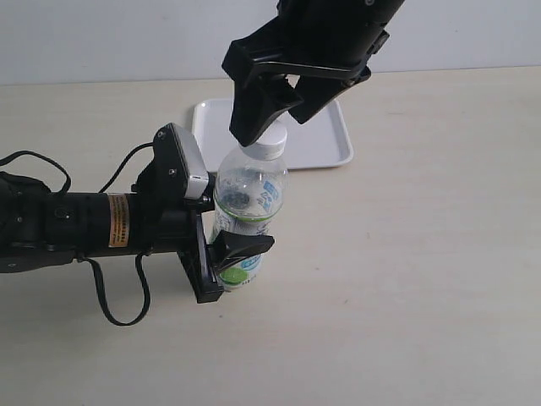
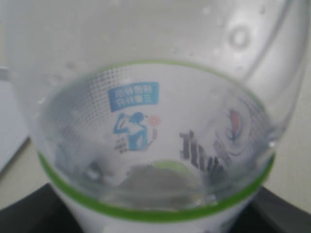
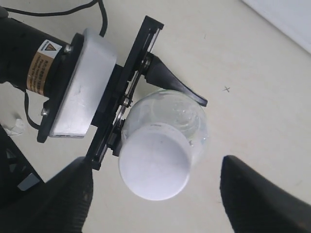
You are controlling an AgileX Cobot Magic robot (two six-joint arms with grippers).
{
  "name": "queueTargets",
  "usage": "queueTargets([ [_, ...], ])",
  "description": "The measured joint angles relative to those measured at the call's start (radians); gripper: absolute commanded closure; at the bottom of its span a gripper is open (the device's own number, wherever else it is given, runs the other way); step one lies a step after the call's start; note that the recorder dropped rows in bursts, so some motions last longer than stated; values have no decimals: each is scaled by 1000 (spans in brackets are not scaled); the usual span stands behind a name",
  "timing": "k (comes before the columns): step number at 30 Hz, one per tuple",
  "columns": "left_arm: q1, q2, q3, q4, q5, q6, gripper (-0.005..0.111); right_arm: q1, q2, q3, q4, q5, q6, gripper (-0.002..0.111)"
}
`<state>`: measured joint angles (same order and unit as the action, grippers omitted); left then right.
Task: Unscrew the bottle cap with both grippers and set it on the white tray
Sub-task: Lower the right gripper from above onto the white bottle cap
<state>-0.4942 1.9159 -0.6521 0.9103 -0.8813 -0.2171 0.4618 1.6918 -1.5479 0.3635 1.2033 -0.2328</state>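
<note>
The clear bottle (image 1: 248, 203) is held upright above the table, its white, green and blue label (image 2: 146, 121) filling the left wrist view. My left gripper (image 1: 228, 258) is shut on the bottle's lower body, one black finger (image 1: 245, 246) across the front. The white cap (image 1: 270, 145) sits on the neck; from above the cap (image 3: 154, 167) shows as a white disc. My right gripper (image 1: 269, 114) hangs just over the cap, open, its two black fingers (image 3: 63, 201) standing wide on either side of the cap without touching it. The white tray (image 1: 330, 139) lies behind the bottle.
The left arm with its orange label (image 1: 117, 222), grey box (image 1: 188, 162) and looping black cables (image 1: 118, 296) stretches in from the left. Bare beige table (image 1: 406, 279) spreads to the right and front of the bottle.
</note>
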Motion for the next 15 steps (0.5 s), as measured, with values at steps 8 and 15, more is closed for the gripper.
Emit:
queueTargets([
  [8,0,0,0,0,0,0,107,0,0,0,-23,6,0,38],
  [15,0,0,0,0,0,0,107,1,0,0,-23,15,0,38],
])
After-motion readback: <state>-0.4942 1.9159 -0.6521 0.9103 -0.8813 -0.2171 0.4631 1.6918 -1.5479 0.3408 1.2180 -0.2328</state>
